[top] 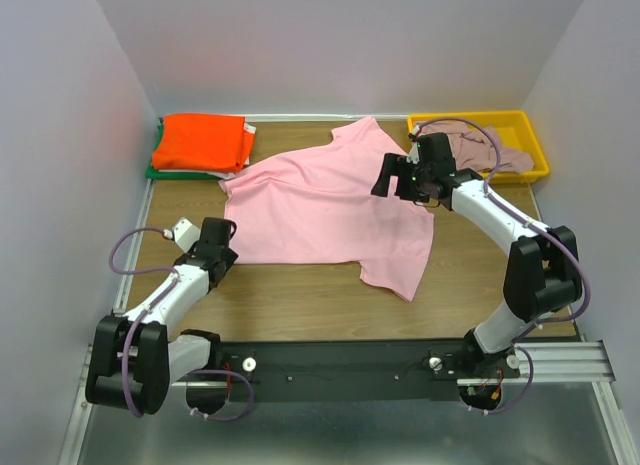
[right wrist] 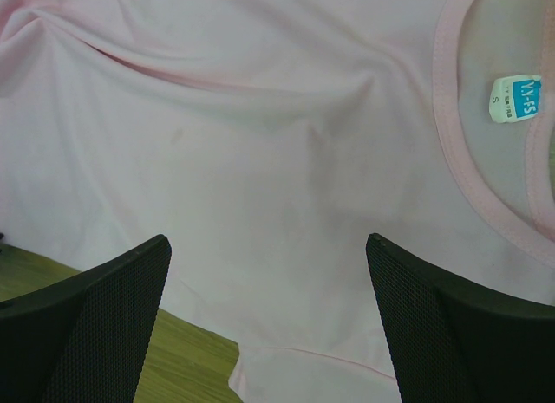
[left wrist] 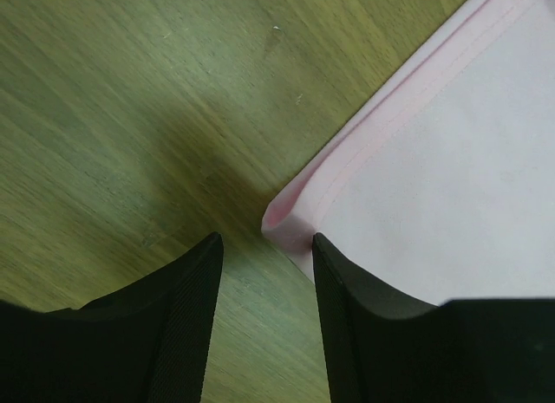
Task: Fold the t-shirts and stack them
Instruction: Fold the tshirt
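Bolted to the black rail [top: 340,370] at the near edge of the table [top: 300,295], both arms bend outward at the elbow and reach in toward the pink t-shirt [top: 320,205]. This shirt lies spread and rumpled across the middle of the wood, with one sleeve pointing to the far wall and its lower right part drooping toward the near side. The left gripper [top: 222,253] sits low at the shirt's near-left corner. The right gripper [top: 392,182] hangs over the shirt's right half. A folded orange t-shirt [top: 203,142] rests on a green t-shirt [top: 155,171] in the far-left corner. A mauve t-shirt [top: 480,145] lies crumpled in the yellow tray [top: 535,145] at far right. From the left wrist, the left gripper [left wrist: 264,247] points down at the table [left wrist: 130,117] with its jaws partly apart and gripping nothing. The stitched hem corner [left wrist: 286,217] of the pink t-shirt [left wrist: 442,186] curls up just past the gap, and the right-hand finger [left wrist: 347,316] overlaps the cloth's edge. From the right wrist, the right gripper [right wrist: 267,247] is spread wide and empty above the pink t-shirt [right wrist: 260,100]. Soft creases run across the cloth there. The neckband [right wrist: 451,117] and a small blue-and-white label [right wrist: 512,98] show at upper right, and a strip of table [right wrist: 173,360] shows below.
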